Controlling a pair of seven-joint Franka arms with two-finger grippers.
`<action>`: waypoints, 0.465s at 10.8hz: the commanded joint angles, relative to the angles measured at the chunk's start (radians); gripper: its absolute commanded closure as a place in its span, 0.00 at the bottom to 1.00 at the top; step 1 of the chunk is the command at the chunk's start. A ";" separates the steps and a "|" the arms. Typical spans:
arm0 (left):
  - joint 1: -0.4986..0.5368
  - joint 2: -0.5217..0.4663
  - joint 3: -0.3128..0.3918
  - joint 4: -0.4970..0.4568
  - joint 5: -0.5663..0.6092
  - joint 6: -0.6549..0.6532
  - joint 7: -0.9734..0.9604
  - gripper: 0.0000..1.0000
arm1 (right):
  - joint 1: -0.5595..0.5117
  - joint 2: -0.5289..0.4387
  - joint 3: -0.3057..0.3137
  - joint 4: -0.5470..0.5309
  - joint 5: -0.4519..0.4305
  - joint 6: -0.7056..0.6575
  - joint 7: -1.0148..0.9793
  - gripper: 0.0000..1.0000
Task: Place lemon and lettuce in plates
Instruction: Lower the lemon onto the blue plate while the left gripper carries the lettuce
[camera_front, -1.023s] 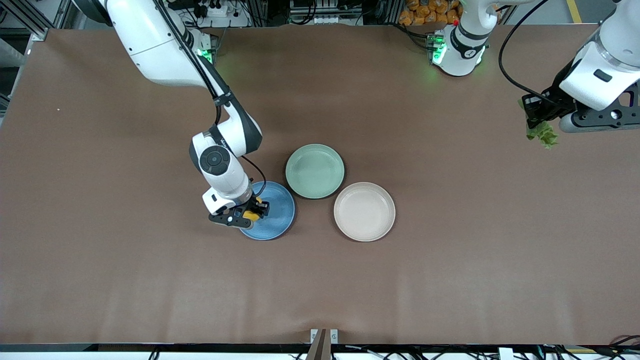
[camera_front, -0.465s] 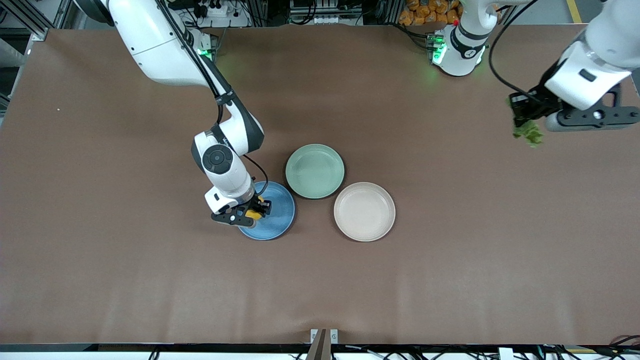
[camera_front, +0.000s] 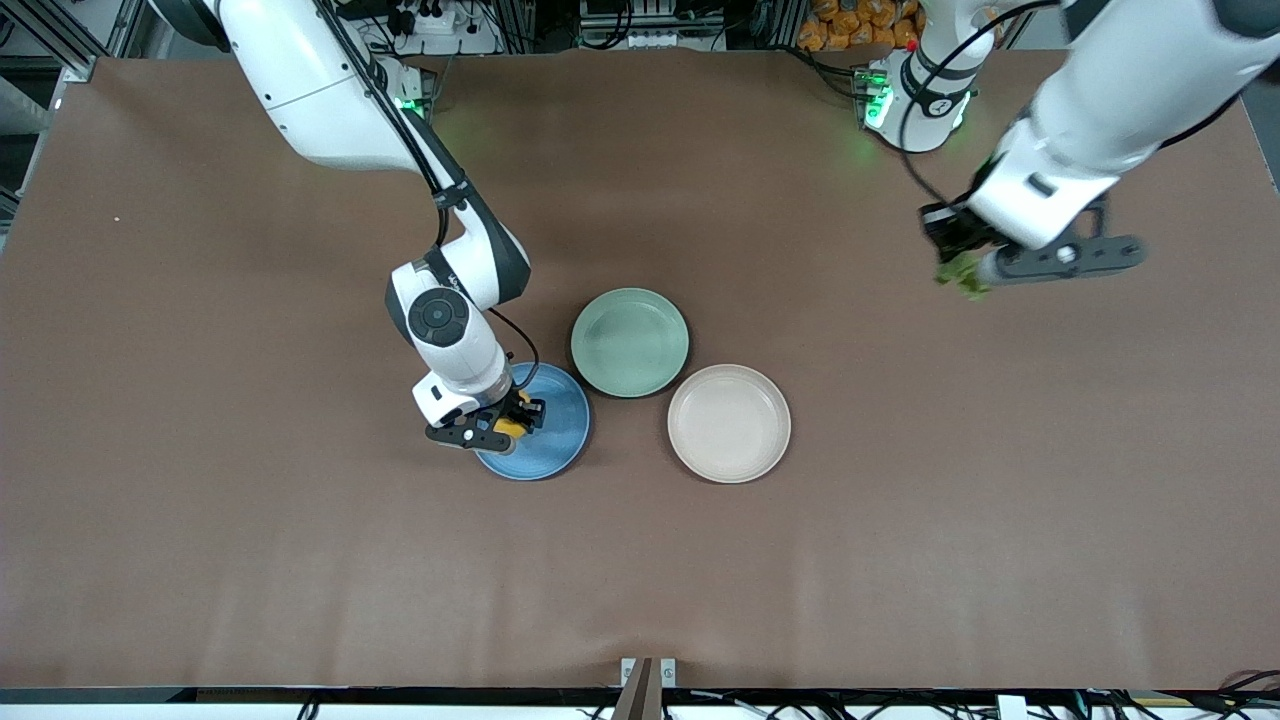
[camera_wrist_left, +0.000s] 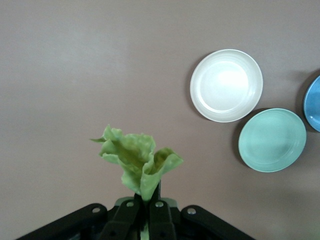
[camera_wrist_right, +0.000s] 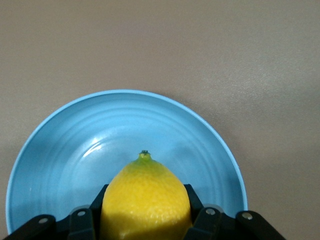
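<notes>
My right gripper (camera_front: 510, 420) is shut on the yellow lemon (camera_front: 508, 427) and holds it low over the blue plate (camera_front: 548, 445), close to the rim at the right arm's end. In the right wrist view the lemon (camera_wrist_right: 146, 197) fills the gap between the right gripper's (camera_wrist_right: 146, 215) fingers, with the blue plate (camera_wrist_right: 70, 150) beneath. My left gripper (camera_front: 955, 262) is shut on the green lettuce (camera_front: 964, 274), up over bare table toward the left arm's end. The left wrist view shows the lettuce (camera_wrist_left: 137, 160) sticking out of the left gripper (camera_wrist_left: 147, 201). The beige plate (camera_front: 728, 423) holds nothing.
A pale green plate (camera_front: 629, 342) sits between the blue and beige plates, farther from the front camera, and almost touches both. The left wrist view shows the beige plate (camera_wrist_left: 226, 85), pale green plate (camera_wrist_left: 272, 140) and blue plate's edge (camera_wrist_left: 314, 102). Brown table surrounds them.
The left arm has swung the lettuce from the table's end toward the middle, closer to the plates. The right gripper has shifted slightly over the blue plate, keeping hold of the lemon.
</notes>
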 joint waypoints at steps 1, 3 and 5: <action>-0.002 0.093 -0.066 0.019 -0.013 0.071 -0.109 1.00 | 0.008 0.015 -0.007 0.023 -0.023 -0.002 0.023 0.22; -0.053 0.150 -0.066 0.018 -0.008 0.135 -0.166 1.00 | 0.008 0.013 -0.007 0.023 -0.023 -0.002 0.025 0.00; -0.080 0.220 -0.066 0.018 -0.002 0.212 -0.199 1.00 | 0.008 0.013 -0.007 0.024 -0.023 -0.002 0.023 0.00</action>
